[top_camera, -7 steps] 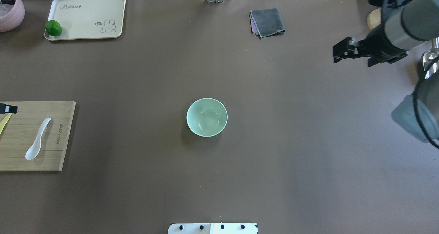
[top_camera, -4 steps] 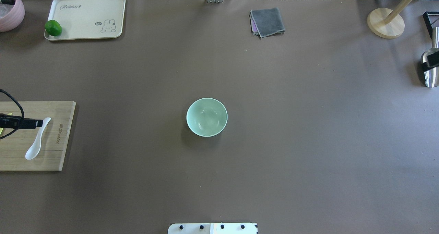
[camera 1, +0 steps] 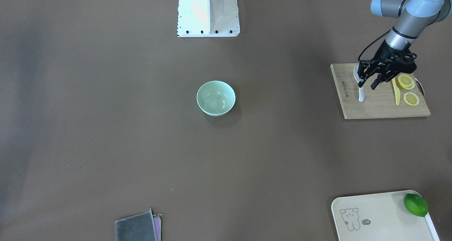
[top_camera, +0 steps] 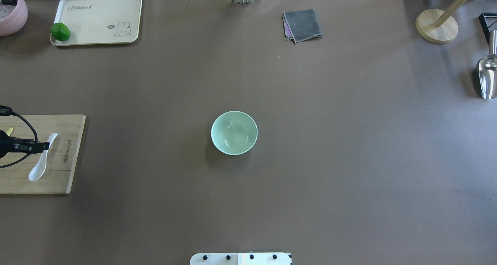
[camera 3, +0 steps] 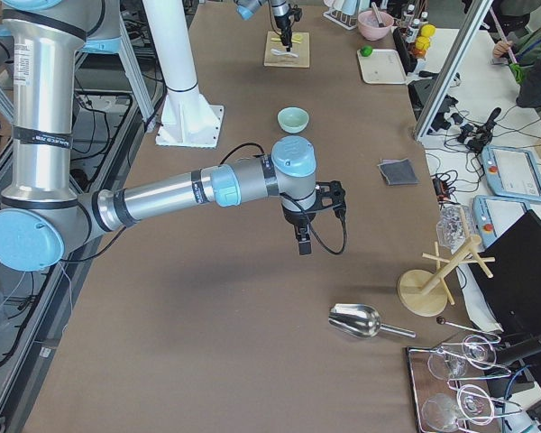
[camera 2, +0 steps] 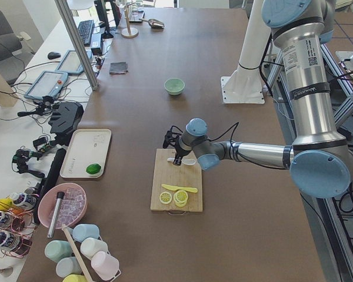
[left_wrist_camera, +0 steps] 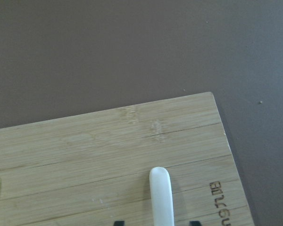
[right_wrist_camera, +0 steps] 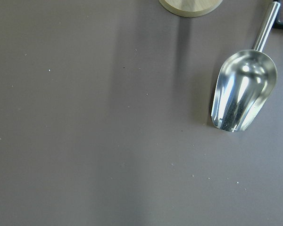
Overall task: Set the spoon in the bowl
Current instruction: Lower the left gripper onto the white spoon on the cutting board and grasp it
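Note:
The white spoon (top_camera: 39, 167) lies on the wooden cutting board (top_camera: 58, 179) at the table's left edge, scoop toward the robot. My left gripper (camera 1: 366, 84) is open and low over the spoon's handle (camera 1: 360, 92). In the left wrist view the handle (left_wrist_camera: 161, 197) runs between the two dark fingertips (left_wrist_camera: 119, 222), with a gap on each side. The mint-green bowl (top_camera: 234, 132) stands empty at the table's middle, far from the spoon. My right gripper (camera 3: 304, 239) shows only in the exterior right view, above bare table; I cannot tell whether it is open or shut.
A yellow knife (camera 1: 395, 89) and lemon slices (camera 1: 406, 81) lie on the board beside the spoon. A tray (top_camera: 97, 20) with a lime (top_camera: 60, 31), a grey cloth (top_camera: 303, 24), a wooden stand (top_camera: 436, 26) and a metal scoop (top_camera: 487, 75) sit along the far and right edges.
My left gripper has come down over the spoon's handle. My right arm has pulled back out of the overhead view.

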Motion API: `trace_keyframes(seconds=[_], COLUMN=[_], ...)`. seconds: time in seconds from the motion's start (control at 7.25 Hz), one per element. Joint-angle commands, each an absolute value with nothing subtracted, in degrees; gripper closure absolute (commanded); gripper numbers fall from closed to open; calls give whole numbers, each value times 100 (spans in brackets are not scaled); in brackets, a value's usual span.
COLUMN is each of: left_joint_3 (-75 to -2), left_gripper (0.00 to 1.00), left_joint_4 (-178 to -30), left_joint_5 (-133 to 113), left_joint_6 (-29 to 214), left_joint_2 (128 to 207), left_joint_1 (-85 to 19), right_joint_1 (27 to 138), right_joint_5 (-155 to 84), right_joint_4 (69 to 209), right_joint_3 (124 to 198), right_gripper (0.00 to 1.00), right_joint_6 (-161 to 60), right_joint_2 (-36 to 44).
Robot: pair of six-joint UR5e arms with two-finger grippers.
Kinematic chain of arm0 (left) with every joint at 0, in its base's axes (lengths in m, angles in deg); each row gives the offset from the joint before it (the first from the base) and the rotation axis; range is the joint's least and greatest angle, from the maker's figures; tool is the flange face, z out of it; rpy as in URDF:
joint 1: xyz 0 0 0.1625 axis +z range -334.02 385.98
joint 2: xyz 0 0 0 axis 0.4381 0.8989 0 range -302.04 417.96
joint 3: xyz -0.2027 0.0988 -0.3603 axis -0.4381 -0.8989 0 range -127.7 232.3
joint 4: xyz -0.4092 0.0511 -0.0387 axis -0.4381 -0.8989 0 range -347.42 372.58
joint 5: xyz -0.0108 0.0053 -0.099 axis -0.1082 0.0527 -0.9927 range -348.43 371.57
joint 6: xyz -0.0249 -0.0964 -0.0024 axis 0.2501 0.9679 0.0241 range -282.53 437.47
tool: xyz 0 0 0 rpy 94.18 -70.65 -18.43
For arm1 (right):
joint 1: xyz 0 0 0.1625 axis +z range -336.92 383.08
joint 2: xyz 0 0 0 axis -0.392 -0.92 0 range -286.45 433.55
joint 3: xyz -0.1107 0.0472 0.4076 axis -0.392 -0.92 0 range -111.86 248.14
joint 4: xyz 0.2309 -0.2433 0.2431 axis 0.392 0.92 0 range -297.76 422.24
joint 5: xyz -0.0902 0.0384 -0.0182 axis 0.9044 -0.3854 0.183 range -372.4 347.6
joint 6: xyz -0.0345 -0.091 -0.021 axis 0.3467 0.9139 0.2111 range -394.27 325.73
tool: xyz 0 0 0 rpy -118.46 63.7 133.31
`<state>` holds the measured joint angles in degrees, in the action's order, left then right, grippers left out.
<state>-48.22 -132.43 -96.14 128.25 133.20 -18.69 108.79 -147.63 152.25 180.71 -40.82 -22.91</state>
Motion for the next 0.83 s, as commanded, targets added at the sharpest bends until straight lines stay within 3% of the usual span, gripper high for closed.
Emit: trace_keyframes(seconds=[0.0, 0.28, 0.41, 0.69], left_joint_3=[-4633, -4351, -4351, -4385], left_gripper=[52, 52, 58, 99], left_joint_4=[-13462, -13683, -13692, -13719], left_joint_5=[-9609, -9609, -9618, -9618], left_joint_6=[12871, 12880, 12889, 12906], left_joint_2=[13389, 13565, 13574, 13566], left_joint_1=[-1823, -1788, -1788, -1788], right_joint_1=[10912, 10930, 10930, 10939], right_joint_5=[-14766, -14766, -14766, -14766], right_joint_4=[15224, 15224, 15224, 15224], right_joint_3=[18064, 18072, 18073, 18081], right_gripper=[0, 0, 0, 0], right_joint_6=[-4043, -4043, -4043, -4034], right_joint_2=[-2313, -2330, -2330, -2356])
